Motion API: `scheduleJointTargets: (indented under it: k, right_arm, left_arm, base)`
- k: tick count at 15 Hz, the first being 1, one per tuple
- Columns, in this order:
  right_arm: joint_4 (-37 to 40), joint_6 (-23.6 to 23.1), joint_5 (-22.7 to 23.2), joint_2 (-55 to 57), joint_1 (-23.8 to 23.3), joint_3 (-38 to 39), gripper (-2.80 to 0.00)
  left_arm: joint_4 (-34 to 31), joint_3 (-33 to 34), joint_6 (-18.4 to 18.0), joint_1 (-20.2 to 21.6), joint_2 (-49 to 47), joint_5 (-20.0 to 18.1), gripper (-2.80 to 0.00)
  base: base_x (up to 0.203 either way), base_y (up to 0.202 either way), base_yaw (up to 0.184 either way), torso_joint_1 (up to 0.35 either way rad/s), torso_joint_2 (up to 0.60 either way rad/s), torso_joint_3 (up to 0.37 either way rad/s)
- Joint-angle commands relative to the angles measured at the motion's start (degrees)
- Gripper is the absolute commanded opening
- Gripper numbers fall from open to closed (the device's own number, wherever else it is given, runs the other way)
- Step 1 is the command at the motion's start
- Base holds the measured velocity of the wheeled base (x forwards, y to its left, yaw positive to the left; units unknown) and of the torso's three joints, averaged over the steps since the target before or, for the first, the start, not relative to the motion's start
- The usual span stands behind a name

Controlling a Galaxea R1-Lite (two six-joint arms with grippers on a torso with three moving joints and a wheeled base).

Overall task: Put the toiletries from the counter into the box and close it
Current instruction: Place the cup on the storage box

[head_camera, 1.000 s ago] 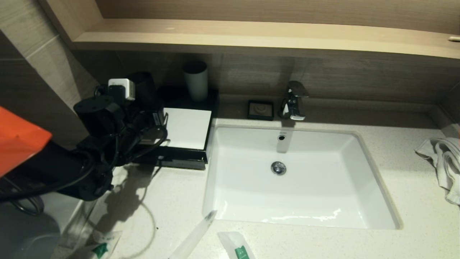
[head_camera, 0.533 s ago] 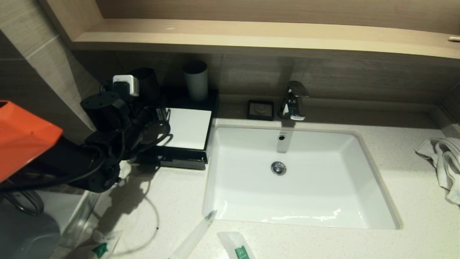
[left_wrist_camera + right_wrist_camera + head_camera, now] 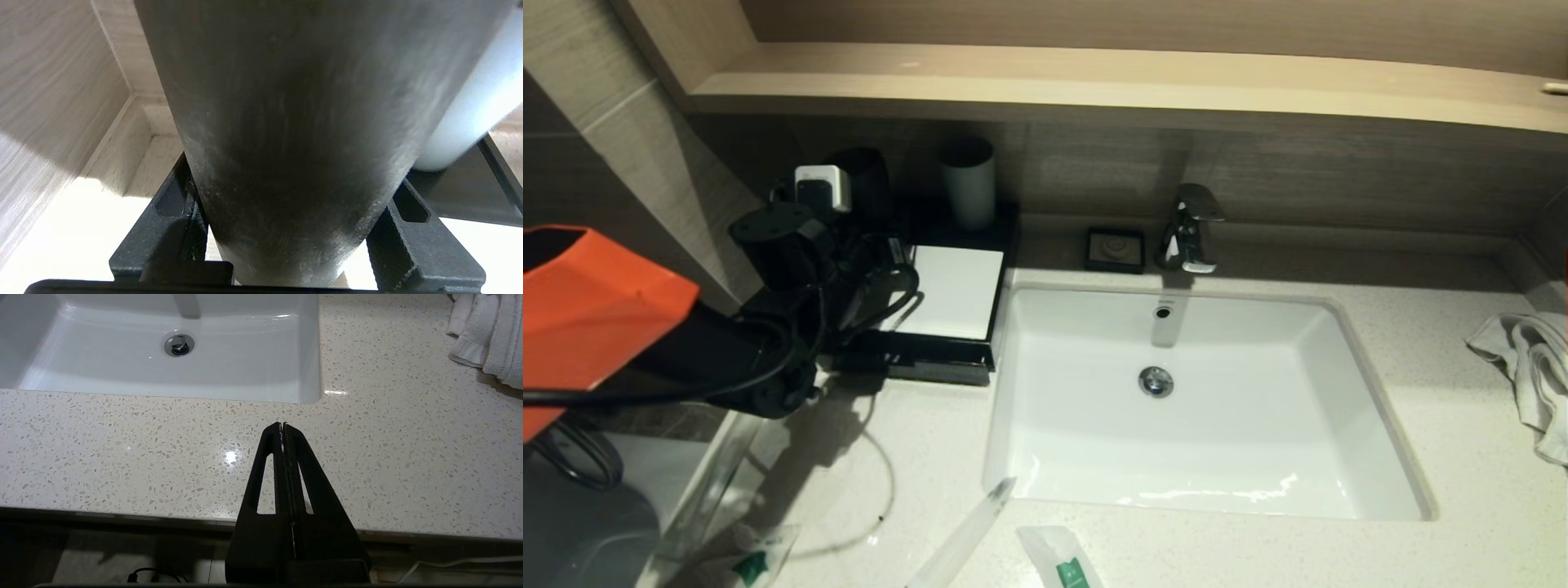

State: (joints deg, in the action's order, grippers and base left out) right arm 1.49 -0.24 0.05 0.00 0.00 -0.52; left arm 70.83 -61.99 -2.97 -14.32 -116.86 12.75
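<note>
My left gripper (image 3: 286, 228) is up at the far left of the pale cream speckled stone counter (image 3: 1437, 384), over the far left part of the flat black rectangular box with the white square top panel (image 3: 952, 290). Its two black fingers (image 3: 412, 241) are clenched on either side of a tall dark cylindrical cup (image 3: 294, 134); in my left wrist view the cup fills the gap between them, with wood-grain wall panels behind. In the head view my arm hides the lower part of that dark cup (image 3: 862, 184). A pale grey-white cylindrical cup (image 3: 969, 184) stands upright just right of it, on the far edge of the box.

The box sits on the counter against the left rim of the white rectangular sink basin (image 3: 1201, 408).

Three of the toiletries lie at the near edge of the counter: a clear plastic sachet with a green label (image 3: 752, 563) at near left, a long thin clear-wrapped stick (image 3: 968, 535) lying at a slant by the sink's near left corner, and a white sachet with a green label (image 3: 1063, 559) just right of it.

My right gripper (image 3: 282, 433) hangs parked at the near counter edge, right of the sink, fingers pressed together and holding nothing.

At the far side stand a small black square soap dish (image 3: 1115, 249) and a chrome tap (image 3: 1192, 229). A crumpled white cloth towel (image 3: 1527, 367) lies at the far right.
</note>
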Motion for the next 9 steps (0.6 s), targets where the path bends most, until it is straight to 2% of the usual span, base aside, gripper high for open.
scheduleJointTargets:
  k: [1,9]
  right_arm:
    - [0.01,-0.02,0.04,0.00,0.00,0.00,-2.80]
    - [0.01,-0.02,0.04,0.00,0.00,0.00,-2.80]
  left_arm:
    - [0.37,-2.60,-0.43,0.00,-2.04,0.08,-2.80]
    - [-0.78,-9.58,-0.63,0.00,-5.92,0.17,-2.80]
  base:
    - [0.000,0.000,0.000,0.000,0.00,0.000]
    - [0.000,0.000,0.000,0.000,0.00,0.000]
